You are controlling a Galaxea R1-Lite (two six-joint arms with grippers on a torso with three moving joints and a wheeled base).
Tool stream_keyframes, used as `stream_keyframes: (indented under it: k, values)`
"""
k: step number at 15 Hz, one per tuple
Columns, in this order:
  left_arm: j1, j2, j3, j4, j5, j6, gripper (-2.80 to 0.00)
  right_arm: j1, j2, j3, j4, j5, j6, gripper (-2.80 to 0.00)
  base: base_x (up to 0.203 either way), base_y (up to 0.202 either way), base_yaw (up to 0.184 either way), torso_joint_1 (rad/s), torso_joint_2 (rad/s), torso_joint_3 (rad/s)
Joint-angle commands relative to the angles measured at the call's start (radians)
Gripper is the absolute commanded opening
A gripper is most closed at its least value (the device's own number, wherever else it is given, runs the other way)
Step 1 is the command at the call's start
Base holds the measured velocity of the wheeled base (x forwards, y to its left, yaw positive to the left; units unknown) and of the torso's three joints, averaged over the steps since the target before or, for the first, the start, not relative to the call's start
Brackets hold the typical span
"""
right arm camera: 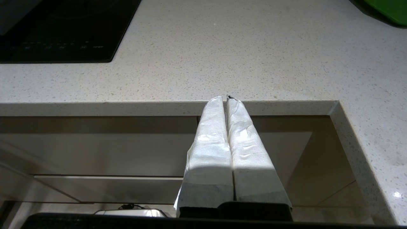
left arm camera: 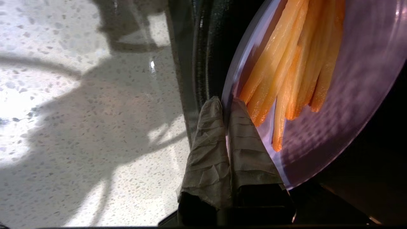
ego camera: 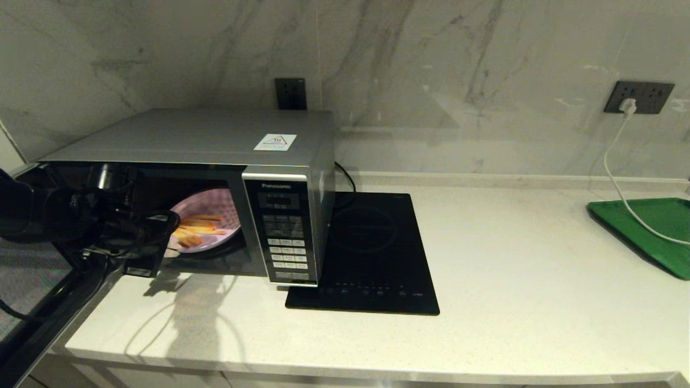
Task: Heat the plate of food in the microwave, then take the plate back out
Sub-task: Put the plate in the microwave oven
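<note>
The silver-grey microwave (ego camera: 215, 134) stands at the counter's left with its door (ego camera: 32, 302) swung open toward me. Inside the dark cavity is the pale lilac plate of food (ego camera: 207, 207), carrying thin orange-yellow fries (ego camera: 197, 229). My left gripper (ego camera: 164, 240) reaches into the opening and is shut on the plate's near rim. In the left wrist view the taped fingers (left arm camera: 206, 149) pinch the plate (left arm camera: 349, 95) at its edge, with the left gripper (left arm camera: 226, 103) just beside the fries (left arm camera: 292, 63). My right gripper (right arm camera: 226, 98) is shut on nothing, parked below the counter's front edge.
A flat black induction hob (ego camera: 372, 253) lies right beside the microwave's button panel (ego camera: 285, 237). At the far right sits a green tray (ego camera: 652, 226) with a white cable (ego camera: 614, 178) running over it from a wall socket. The pale stone counter (ego camera: 512, 280) spreads between them.
</note>
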Motion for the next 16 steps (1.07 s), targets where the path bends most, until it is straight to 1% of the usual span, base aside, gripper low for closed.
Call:
stream_keyframes:
  k: [1, 4, 9, 10, 16]
  values:
    - [0.008, 0.035, -0.028, 0.003, 0.0, -0.008, -2.8, 0.001, 0.0, 0.0, 0.002, 0.0, 0.0, -2.8, 0.0, 0.0, 0.0, 0.0, 0.0, 0.0]
    - [0.033, 0.082, -0.095, 0.059, 0.001, -0.001, -2.8, 0.001, 0.0, 0.0, 0.002, 0.0, 0.0, -2.8, 0.0, 0.0, 0.0, 0.0, 0.0, 0.0]
    - [0.037, 0.078, -0.123, 0.066, 0.001, -0.001, -2.8, 0.0, 0.0, 0.0, 0.002, 0.0, 0.0, -2.8, 0.0, 0.0, 0.0, 0.0, 0.0, 0.0]
    - [0.037, 0.074, -0.124, 0.067, 0.001, 0.003, 0.0, 0.0, 0.0, 0.0, 0.001, 0.0, 0.0, -2.8, 0.0, 0.0, 0.0, 0.0, 0.0, 0.0]
    - [0.022, -0.026, -0.135, 0.077, -0.004, 0.012, 0.0, 0.0, 0.0, 0.0, 0.001, 0.0, 0.0, -2.8, 0.0, 0.0, 0.0, 0.0, 0.0, 0.0]
